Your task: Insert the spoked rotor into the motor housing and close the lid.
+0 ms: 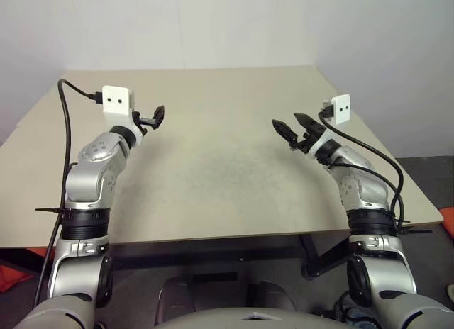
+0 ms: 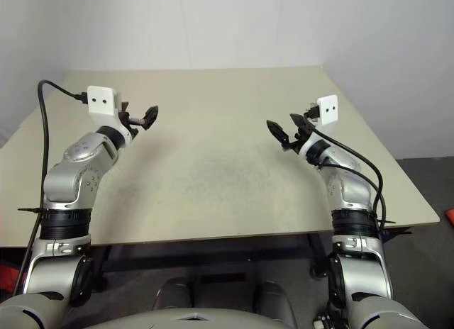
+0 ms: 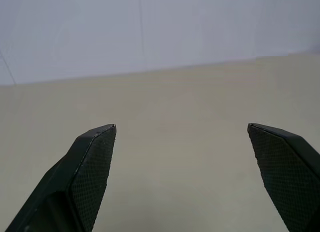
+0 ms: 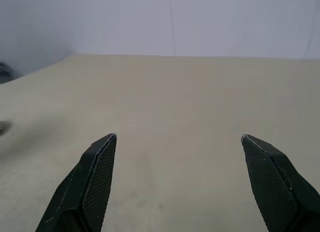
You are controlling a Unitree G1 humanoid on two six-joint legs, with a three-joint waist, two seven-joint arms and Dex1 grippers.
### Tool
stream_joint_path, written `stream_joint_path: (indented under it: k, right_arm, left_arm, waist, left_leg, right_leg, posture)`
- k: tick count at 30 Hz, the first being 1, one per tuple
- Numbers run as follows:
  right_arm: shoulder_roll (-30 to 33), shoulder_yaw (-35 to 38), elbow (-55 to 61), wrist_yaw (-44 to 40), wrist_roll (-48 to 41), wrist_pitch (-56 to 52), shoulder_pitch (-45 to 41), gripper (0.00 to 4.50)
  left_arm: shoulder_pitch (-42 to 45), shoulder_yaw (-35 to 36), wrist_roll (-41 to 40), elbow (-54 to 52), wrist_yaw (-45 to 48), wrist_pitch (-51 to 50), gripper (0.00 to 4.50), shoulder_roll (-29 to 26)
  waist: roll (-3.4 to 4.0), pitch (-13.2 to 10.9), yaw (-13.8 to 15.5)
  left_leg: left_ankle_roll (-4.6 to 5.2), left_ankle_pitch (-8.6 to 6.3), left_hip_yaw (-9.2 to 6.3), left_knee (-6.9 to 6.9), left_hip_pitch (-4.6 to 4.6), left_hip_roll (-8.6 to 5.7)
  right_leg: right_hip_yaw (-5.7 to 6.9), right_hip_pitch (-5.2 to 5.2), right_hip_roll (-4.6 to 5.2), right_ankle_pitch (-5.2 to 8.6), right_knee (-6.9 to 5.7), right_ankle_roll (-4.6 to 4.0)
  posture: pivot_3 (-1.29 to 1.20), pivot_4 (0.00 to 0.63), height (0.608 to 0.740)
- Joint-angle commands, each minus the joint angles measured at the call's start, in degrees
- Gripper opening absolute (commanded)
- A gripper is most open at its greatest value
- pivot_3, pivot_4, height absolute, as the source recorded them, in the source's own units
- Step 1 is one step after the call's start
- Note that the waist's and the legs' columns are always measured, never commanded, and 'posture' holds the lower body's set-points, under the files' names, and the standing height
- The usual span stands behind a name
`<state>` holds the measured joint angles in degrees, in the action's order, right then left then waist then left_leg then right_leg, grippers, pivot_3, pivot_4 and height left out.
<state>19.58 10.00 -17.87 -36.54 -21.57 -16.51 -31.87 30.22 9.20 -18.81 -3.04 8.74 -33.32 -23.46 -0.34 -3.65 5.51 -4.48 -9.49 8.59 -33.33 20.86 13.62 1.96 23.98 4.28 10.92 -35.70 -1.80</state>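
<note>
Above the beige table (image 1: 213, 166), left gripper (image 1: 152, 119) and right gripper (image 1: 292, 129) gape wide, holding nothing

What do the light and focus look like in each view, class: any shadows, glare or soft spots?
Left eye view: even, soft light on the beige table, no glare, only a faint darker patch mid-table. Right wrist view: the open right claw is sharp, with a small blurred dark smudge at the edge. Left wrist view: the open left claw is crisp, the far wall soft.
</note>
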Motion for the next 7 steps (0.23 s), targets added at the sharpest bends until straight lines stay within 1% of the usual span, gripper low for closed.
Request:
stream_joint_path:
  k: [1, 5, 7]
  right_arm:
    - [-0.39, -0.27, -0.97, -0.33, 0.08, 1.7, -3.43, 4.5]
    - [-0.69, -1.03, -2.44, -1.51, 0.37, 1.36, -4.0, 4.5]
    - [-0.66, -1.54, -2.55, -2.06, 0.49, 1.23, -3.98, 4.5]
  left_arm:
    - [0.2, 1.29, 1.04, -3.85, -0.96, -0.39, 4.47, -0.36]
    - [-2.05, 2.95, 0.68, -6.83, -1.96, -2.03, 4.47, -0.36]
    - [-3.77, 5.0, -1.07, -8.46, -2.82, -3.67, 4.47, 0.73]
  waist:
    - [0.01, 0.0, 0.0]
    - [0.01, 0.0, 0.0]
    - [0.01, 0.0, 0.0]
  left_leg:
    - [0.0, 0.0, 0.0, 0.0, 0.02, 0.0]
    - [0.03, -0.02, 0.0, 0.0, 0.14, -0.01]
    - [0.07, -0.04, 0.0, 0.01, 0.19, -0.01]
  right_leg:
    - [0.0, 0.01, 0.0, -0.03, 0.01, -0.05]
    - [0.01, 0.02, 0.0, -0.05, 0.15, -0.1]
    - [0.01, 0.03, 0.0, -0.05, 0.23, -0.1]
  posture:
    - [0.0, 0.0, 0.74]
    - [0.0, 0.0, 0.74]
    - [0.0, 0.0, 0.74]
